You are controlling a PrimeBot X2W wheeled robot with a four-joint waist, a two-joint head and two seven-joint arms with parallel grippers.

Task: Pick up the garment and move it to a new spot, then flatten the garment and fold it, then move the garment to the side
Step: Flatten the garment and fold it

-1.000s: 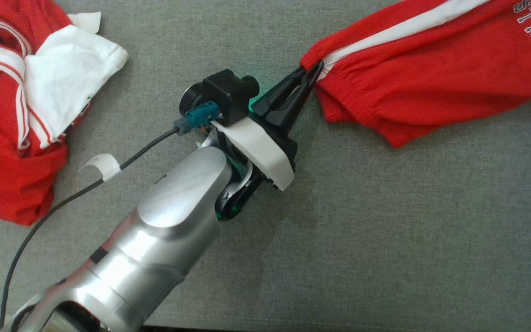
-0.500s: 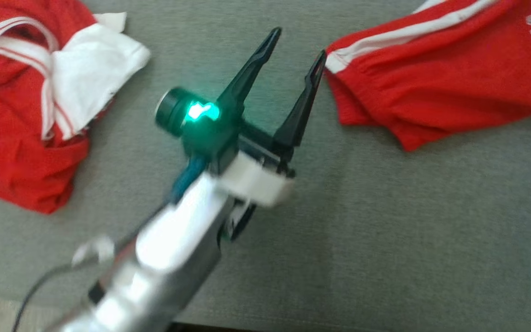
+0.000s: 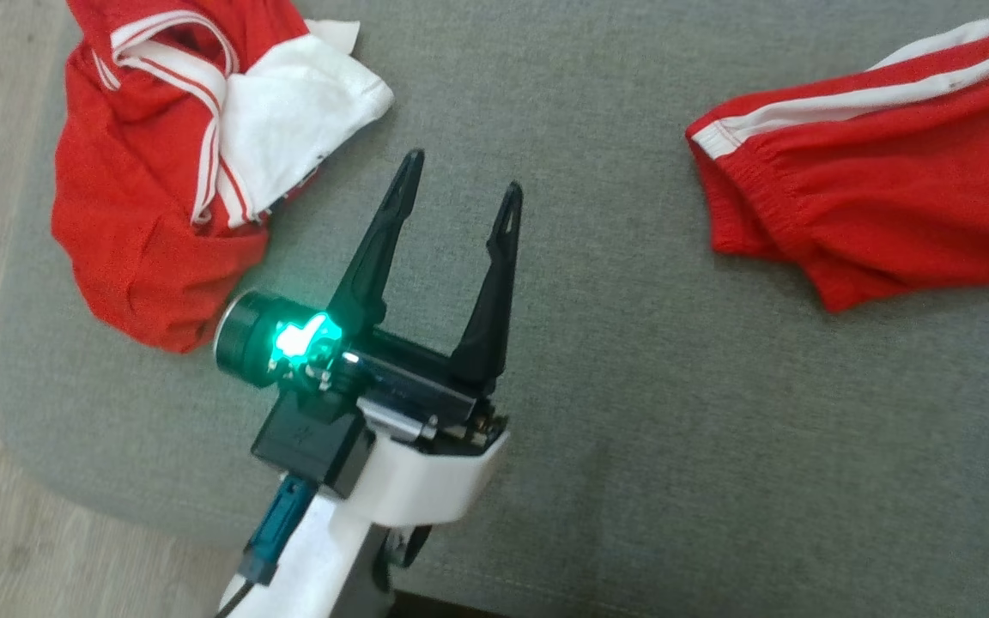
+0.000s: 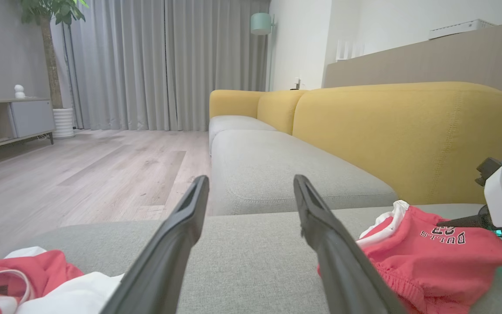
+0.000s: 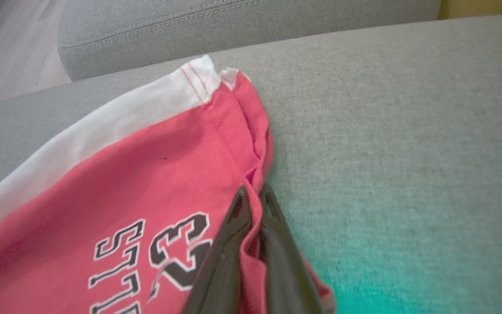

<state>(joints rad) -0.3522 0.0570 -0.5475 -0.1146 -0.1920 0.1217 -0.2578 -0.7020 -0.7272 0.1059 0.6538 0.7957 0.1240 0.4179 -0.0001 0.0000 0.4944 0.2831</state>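
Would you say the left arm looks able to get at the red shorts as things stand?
Probably yes: the left gripper is open, with bare grey cushion between it and the shorts.

Looked steeply down from the head onto the grey sofa seat. From the left wrist, faced level and low along that seat. From the right wrist, sat very close to the red shorts, shared with both other views.

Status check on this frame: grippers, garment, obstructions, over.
Left gripper open, empty, over grey cushion. Right gripper shut on edge of red shorts. Second red-and-white garment crumpled at left, apart from shorts.
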